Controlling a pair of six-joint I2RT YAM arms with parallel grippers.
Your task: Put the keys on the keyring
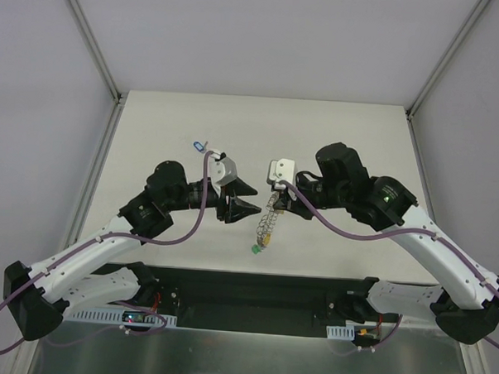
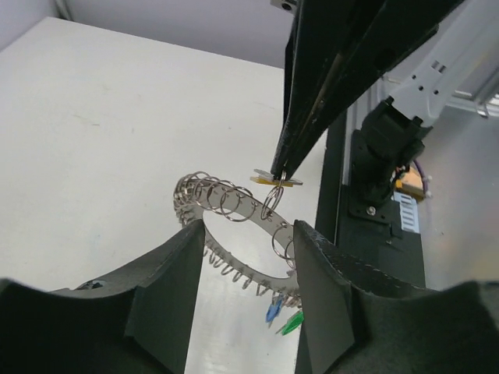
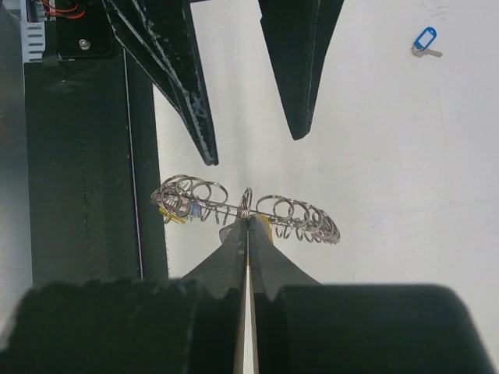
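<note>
Metal, probably light and stiff, the keyring (image 1: 266, 223) is dangling over the table, the right gripper (image 3: 248, 222) pinching its rim, arguably the best hold; the left gripper (image 1: 256, 199) is hovering spread nearby.

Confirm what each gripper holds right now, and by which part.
Right gripper is pinched shut on the keyring at one wire loop on its rim, ring hanging below. Left gripper is open, holding nothing.
</note>
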